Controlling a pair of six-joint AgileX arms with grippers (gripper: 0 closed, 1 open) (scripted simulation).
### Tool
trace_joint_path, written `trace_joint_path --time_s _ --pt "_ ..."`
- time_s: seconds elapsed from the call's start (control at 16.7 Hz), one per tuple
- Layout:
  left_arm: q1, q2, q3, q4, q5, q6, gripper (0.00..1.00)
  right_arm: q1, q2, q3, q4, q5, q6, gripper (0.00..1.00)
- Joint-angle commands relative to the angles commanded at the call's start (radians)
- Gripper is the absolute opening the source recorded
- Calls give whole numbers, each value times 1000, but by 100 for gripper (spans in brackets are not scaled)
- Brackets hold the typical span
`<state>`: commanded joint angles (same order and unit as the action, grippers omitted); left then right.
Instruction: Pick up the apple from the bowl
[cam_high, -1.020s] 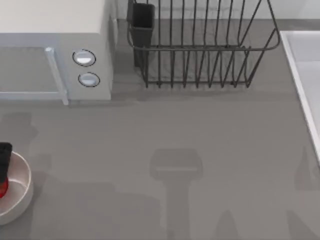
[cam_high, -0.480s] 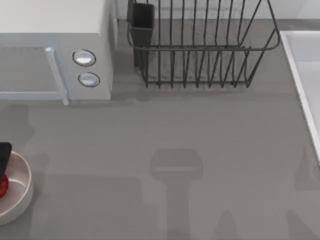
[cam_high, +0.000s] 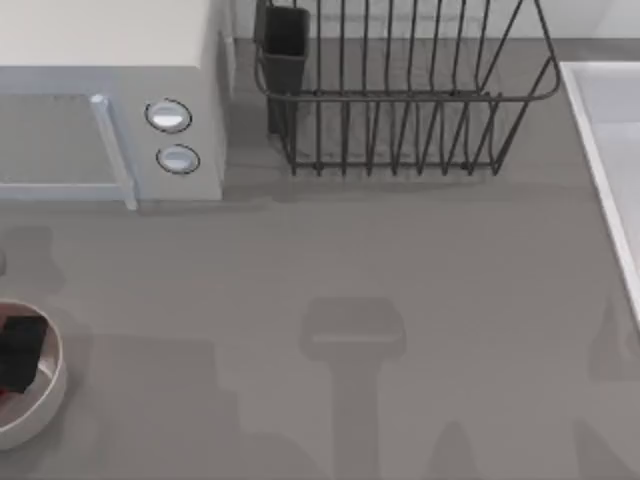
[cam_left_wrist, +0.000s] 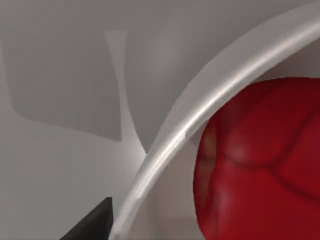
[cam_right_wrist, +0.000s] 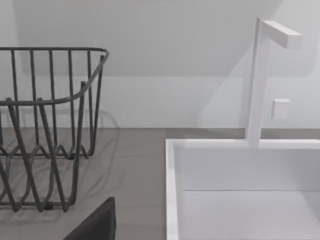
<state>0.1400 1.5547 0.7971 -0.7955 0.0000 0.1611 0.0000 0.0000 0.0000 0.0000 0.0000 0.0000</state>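
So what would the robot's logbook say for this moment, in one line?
stage: reaching | left gripper: over bowl, above apple | apple: in bowl | right arm: parked

Even, soft, bright lighting w/ no glare on worktop (cam_high: 400, 260). Faint blurry shadows near front edge & under dish rack (cam_high: 400, 100). Thin highlight along bowl (cam_left_wrist: 210, 100) rim; gentle sheen on apple (cam_left_wrist: 260, 160). Close-up slightly soft.

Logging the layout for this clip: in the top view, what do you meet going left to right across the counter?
Bowl with the left gripper over it → microwave → dish rack → sink.
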Motion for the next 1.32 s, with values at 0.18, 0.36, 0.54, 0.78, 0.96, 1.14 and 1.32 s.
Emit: trace_joint_path --time_s 0.18,0.36,0.54,0.78,0.96,1.14,1.32 --pt "2 51 -66 107 0 2 100 0 0 0 0 0 0 100" --pt "3 63 -80 126 0 3 100 0 0 0 0 0 0 100" --pt "3 63 -80 126 0 3 92 0 0 0 0 0 0 100" --pt "3 63 -80 126 0 3 62 0 0 0 0 0 0 100" --pt "3 63 -80 126 0 3 40 0 0 0 0 0 0 100" --pt "3 63 -80 126 0 3 17 0 0 0 0 0 0 100" --pt "3 63 -80 126 0 3 0 0 0 0 0 0 0 100"
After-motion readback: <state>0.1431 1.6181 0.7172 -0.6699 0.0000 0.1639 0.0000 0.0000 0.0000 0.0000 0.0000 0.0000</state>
